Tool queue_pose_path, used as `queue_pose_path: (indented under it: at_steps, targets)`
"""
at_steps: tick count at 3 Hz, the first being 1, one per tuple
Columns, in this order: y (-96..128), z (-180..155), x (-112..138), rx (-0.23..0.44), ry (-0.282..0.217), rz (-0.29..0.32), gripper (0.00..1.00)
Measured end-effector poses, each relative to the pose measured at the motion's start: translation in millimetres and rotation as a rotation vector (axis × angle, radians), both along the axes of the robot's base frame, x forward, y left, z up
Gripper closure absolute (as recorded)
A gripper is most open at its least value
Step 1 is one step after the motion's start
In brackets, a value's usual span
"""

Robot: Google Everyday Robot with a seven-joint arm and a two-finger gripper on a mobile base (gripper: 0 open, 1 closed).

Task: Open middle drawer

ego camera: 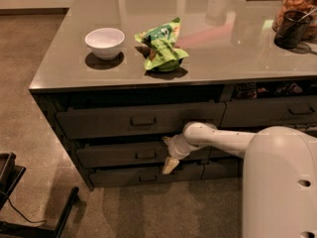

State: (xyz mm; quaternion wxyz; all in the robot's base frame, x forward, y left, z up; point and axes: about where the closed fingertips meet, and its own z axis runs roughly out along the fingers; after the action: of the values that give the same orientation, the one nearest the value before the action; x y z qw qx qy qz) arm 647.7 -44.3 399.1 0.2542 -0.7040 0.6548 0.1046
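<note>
Under the glossy grey desk top, at frame centre: middle drawer, flat dark grey front with a small rectangular metal pull. The smooth cream gripper sits at the drawer's 3 o'clock end, tip angled down; open wide. On top: round white bowl, with a crumpled green bag at its 3 o'clock.

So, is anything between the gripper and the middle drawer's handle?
Nothing visible. The gripper sits in front of the middle drawer, just right of its handle, with only bare drawer front between them.
</note>
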Motion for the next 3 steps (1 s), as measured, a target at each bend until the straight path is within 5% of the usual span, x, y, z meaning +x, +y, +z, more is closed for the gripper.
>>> queue_pose_path:
  at_steps: [3]
  targets:
    - [-0.1,8.3,1.1,0.0,0.0,0.0,0.87]
